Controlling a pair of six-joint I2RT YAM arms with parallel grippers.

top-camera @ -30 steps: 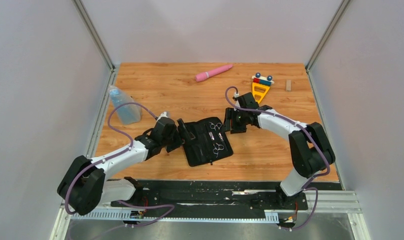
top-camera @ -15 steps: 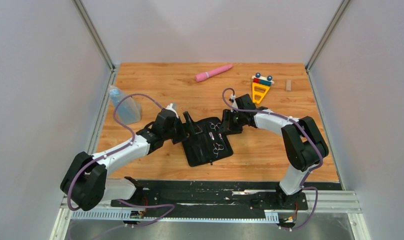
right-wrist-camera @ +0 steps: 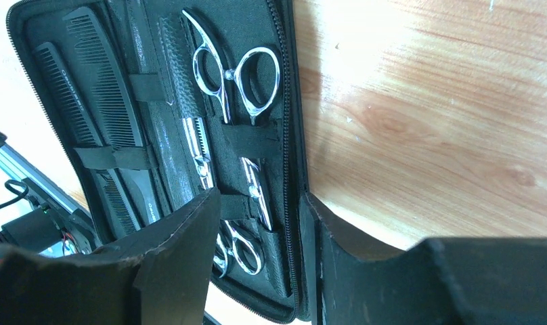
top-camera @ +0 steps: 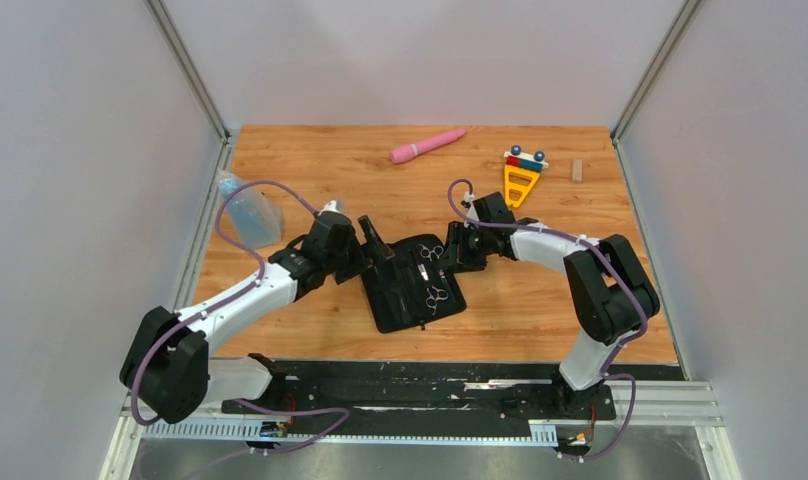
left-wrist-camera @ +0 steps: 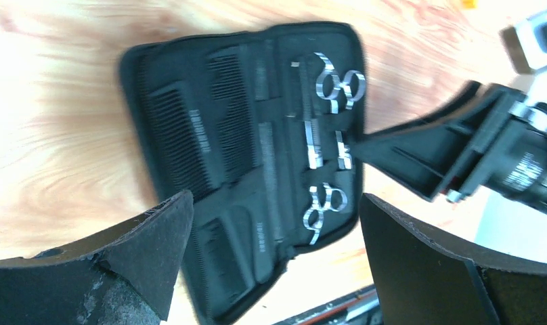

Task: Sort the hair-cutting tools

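Observation:
A black zip case (top-camera: 412, 283) lies open at the table's middle. Two silver scissors (top-camera: 429, 252) (top-camera: 438, 296) sit strapped in its right half; they show in the right wrist view (right-wrist-camera: 233, 71) (right-wrist-camera: 240, 250). Two black combs (left-wrist-camera: 179, 145) (left-wrist-camera: 233, 101) sit in its left half. My left gripper (top-camera: 372, 245) is open and empty, above the case's left edge; its own view (left-wrist-camera: 274, 223) looks down on the case. My right gripper (top-camera: 452, 250) is part shut, its jaws (right-wrist-camera: 260, 203) straddling the case's right zip edge beside the scissors.
A pink wand (top-camera: 427, 145) lies at the back. A yellow toy (top-camera: 521, 175) and a small wooden block (top-camera: 577, 170) lie at the back right. A pale blue bottle (top-camera: 248, 215) stands at the left edge. Grey walls enclose the table.
My left gripper has risen and moved slightly back at the case's left edge. My right gripper is still at the case's right edge. The case has not shifted.

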